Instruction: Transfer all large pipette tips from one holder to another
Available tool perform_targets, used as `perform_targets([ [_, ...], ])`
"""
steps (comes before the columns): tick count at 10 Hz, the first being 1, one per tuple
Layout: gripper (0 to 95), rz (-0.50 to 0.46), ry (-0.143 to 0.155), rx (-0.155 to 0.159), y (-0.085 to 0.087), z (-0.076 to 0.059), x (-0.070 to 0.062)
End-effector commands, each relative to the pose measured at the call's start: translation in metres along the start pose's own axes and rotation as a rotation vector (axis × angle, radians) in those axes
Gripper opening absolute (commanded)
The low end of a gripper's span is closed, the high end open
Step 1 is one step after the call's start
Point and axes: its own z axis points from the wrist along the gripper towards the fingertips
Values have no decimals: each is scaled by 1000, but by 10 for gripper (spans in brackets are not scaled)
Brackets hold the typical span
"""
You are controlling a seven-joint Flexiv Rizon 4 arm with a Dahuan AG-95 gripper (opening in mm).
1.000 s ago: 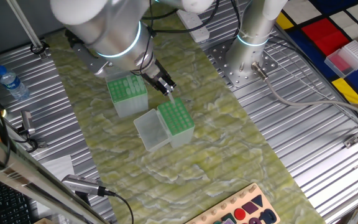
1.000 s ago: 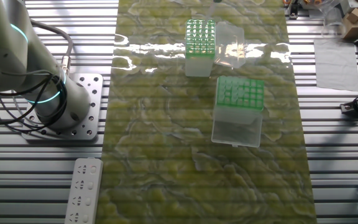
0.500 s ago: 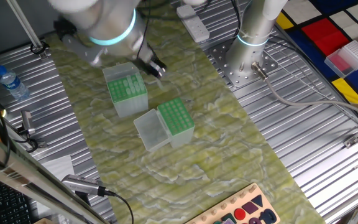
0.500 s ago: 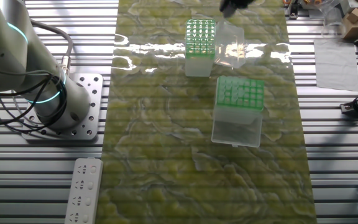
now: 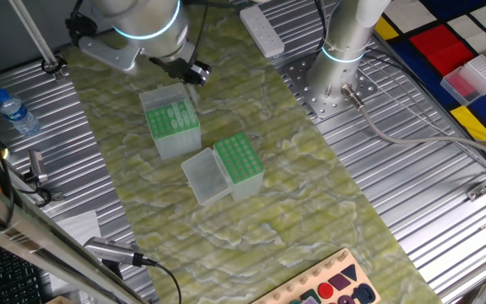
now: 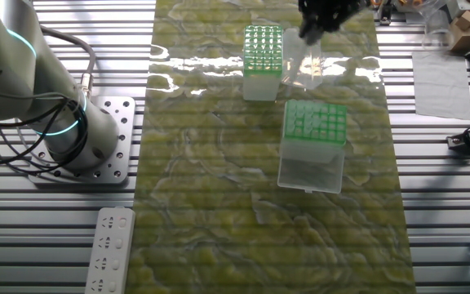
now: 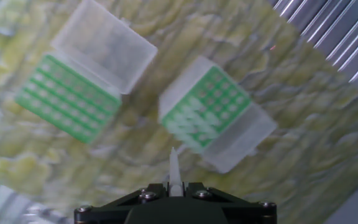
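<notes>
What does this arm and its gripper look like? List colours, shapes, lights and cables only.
The arm is built of thick rounded silver-grey segments, with a glowing cyan ring at a joint. The gripper is black with small silver screws on its body. Black cables run along the arm near the wrist. A second silver column with the same cyan ring stands on a bolted metal plate.

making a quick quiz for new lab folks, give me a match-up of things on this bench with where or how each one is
Things:
1. single pipette tip
2. water bottle
3. power strip
4. open clear lid

States:
a. white, lying by the arm's base
b. resting on the green mat
c. pinched in the gripper
d. clear with a blue cap, off the mat on ribbed metal

Pairs: 1-c, 2-d, 3-a, 4-b
</notes>
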Motion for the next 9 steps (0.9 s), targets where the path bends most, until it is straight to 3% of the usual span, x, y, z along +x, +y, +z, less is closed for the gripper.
perform_targets([
  [1, 0, -44, -16, 86, -9, -2, -8],
  [5, 0, -75, -44, 134, -15, -4, -24],
  [9, 0, -89, -78, 158, -19, 4, -28],
])
